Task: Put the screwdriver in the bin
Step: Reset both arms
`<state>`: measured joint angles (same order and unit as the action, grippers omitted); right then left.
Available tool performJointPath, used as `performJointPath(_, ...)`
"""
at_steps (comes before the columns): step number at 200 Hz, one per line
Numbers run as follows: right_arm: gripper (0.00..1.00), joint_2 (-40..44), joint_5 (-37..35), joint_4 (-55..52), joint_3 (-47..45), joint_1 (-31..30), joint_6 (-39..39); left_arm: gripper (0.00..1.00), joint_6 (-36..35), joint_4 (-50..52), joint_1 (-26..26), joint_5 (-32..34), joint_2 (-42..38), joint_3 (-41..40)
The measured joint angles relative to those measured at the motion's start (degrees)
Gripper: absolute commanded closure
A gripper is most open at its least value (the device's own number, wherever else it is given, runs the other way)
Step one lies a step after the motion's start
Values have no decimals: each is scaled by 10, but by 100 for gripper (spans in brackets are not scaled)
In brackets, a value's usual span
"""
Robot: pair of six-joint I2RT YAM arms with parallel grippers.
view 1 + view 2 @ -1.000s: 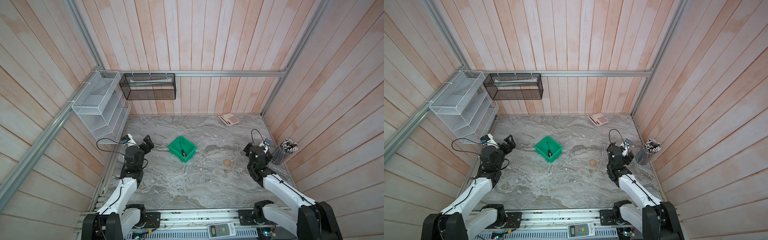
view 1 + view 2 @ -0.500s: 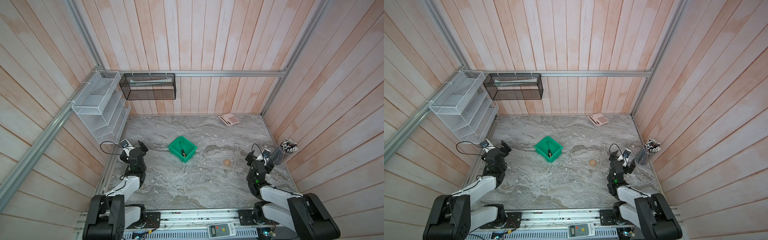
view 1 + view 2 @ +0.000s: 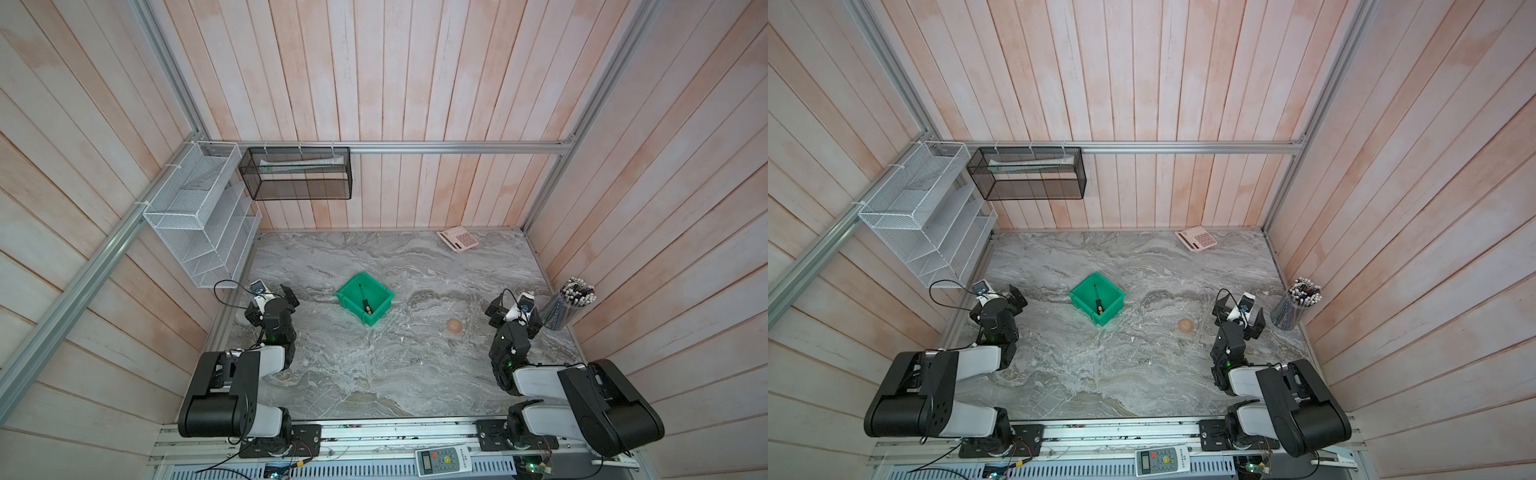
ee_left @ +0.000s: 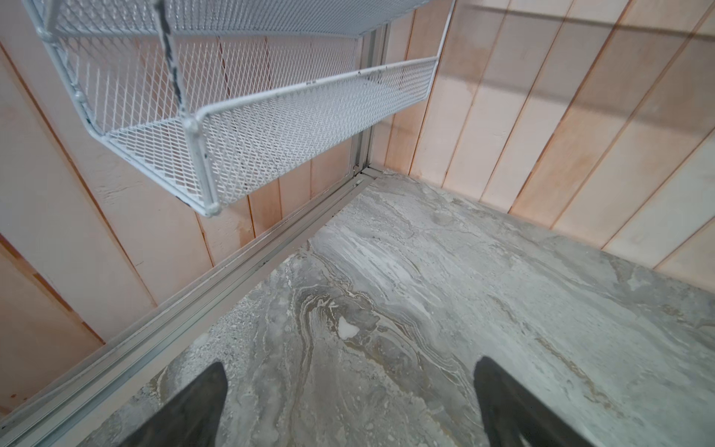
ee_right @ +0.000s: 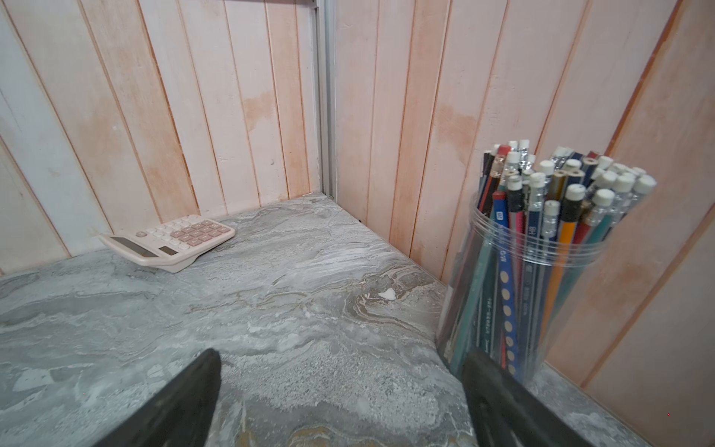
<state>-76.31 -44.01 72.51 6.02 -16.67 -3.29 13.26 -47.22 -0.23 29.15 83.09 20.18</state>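
Observation:
The screwdriver (image 3: pixel 365 300) (image 3: pixel 1097 300), with a black-and-yellow handle, lies inside the green bin (image 3: pixel 350 284) (image 3: pixel 1084 283) in the middle of the marble table in both top views. My left gripper (image 3: pixel 272 294) (image 3: pixel 1000 296) hangs at the table's left edge, well left of the bin. It is open over bare marble in the left wrist view (image 4: pixel 350 365). At the right side my right gripper (image 3: pixel 515 309) (image 3: pixel 1239 311) is also open and holds nothing (image 5: pixel 342 354). Neither wrist view shows the bin or the screwdriver.
A white wire rack (image 3: pixel 199 224) (image 4: pixel 271 116) hangs on the left wall above my left gripper, and a black mesh basket (image 3: pixel 297 172) hangs on the back wall. A pencil jar (image 3: pixel 569 303) (image 5: pixel 541 271) stands close by my right gripper. A calculator (image 3: pixel 457 240) (image 5: pixel 170 240) lies back right, an orange disc (image 3: pixel 454 325) on the table.
Both arms have folded back toward the front rail, drawing the open grippers away from the middle of the table. The screwdriver has stayed in the bin.

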Motion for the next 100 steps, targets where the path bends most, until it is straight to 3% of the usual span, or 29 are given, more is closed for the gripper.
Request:
performJointPath(61,2,-73,-6,151,-25,-37,87,0,-29,-29,-10,-23,10,0)
performJointPath(100,2,-127,-28,187,-41,-52,139,0,-83,-119,-46,-51,10,-44)
